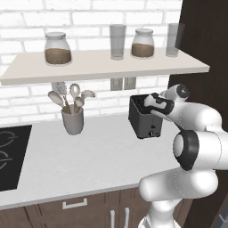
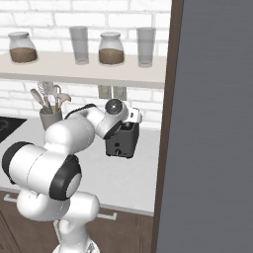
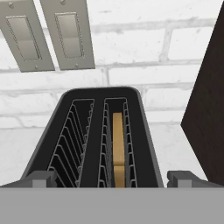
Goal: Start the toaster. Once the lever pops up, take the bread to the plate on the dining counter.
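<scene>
The black toaster [image 1: 143,120] stands on the pale worktop beside the dark cabinet wall, also seen from the other side as toaster [image 2: 120,143]. From the hand view I look down into the toaster [image 3: 87,144] with its two slots. The bread [image 3: 118,144], a tan slice, stands on edge in the right slot; the left slot holds nothing. My gripper [image 1: 150,106] [image 2: 129,123] [image 3: 114,179] hovers just above the toaster's near end, open wide, its left fingertip over the toaster's top, the right one beyond its side. The plate and the dining counter are out of view.
A grey utensil cup [image 1: 72,121] with spoons stands left of the toaster. The black hob [image 1: 11,156] lies at far left. A shelf [image 1: 102,67] with jars and glasses hangs overhead. Dark cabinet wall [image 1: 200,40] stands close on the right. Two wall switches [image 3: 48,37] sit behind the toaster.
</scene>
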Controlling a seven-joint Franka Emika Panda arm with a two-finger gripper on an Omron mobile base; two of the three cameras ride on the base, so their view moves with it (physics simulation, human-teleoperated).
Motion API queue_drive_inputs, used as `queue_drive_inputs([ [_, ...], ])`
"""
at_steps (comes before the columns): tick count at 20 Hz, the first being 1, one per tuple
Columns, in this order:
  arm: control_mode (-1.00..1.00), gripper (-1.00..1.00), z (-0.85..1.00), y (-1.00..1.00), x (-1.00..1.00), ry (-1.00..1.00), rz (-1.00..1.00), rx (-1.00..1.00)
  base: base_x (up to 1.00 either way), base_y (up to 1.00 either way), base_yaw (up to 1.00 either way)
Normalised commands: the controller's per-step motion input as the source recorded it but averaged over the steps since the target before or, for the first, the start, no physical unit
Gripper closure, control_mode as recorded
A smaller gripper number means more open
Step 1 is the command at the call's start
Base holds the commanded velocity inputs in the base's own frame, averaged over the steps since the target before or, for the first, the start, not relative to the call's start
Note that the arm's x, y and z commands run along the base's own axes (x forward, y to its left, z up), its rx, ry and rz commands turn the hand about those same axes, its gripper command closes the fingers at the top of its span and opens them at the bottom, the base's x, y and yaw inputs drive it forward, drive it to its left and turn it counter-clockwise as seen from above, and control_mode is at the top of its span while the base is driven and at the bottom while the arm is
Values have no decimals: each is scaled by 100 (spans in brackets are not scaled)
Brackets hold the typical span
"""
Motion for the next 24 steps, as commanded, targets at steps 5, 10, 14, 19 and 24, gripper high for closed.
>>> queue_drive_inputs([
  [5,-100,-100,0,0,0,0,0,0,0,0,0],
  [10,-100,-100,0,0,0,0,0,0,0,0,0],
  [14,-100,-100,0,0,0,0,0,0,0,0,0],
  [19,-100,-100,0,0,0,0,0,0,0,0,0],
  [24,-100,-100,0,0,0,0,0,0,0,0,0],
])
